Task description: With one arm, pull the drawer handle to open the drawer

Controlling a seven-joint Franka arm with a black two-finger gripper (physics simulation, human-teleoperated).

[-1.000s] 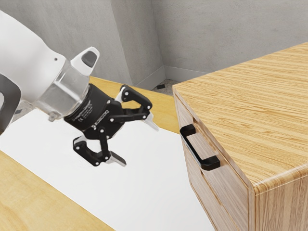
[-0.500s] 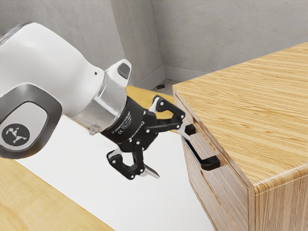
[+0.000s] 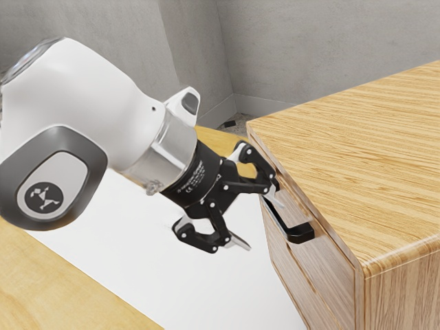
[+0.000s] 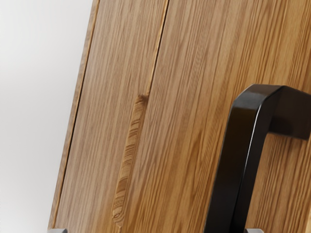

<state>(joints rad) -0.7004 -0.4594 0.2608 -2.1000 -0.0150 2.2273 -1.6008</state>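
Found gripper (image 3: 260, 221) spread wide, grasping nothing. Noted upper fingertip (image 3: 276, 198) just beside the upper end of the black drawer handle (image 3: 290, 218); lower fingertip (image 3: 242, 242) out over the white table surface (image 3: 124, 261), apart from the handle. Located handle on the top drawer front (image 3: 317, 246) of the wooden cabinet (image 3: 357, 151), just under the overhanging top edge. Judged drawer front level with the face below it. Confirmed in wrist view: handle (image 4: 243, 160) close ahead, standing off the wood. Observed open room over the white surface toward the exterior view's left.
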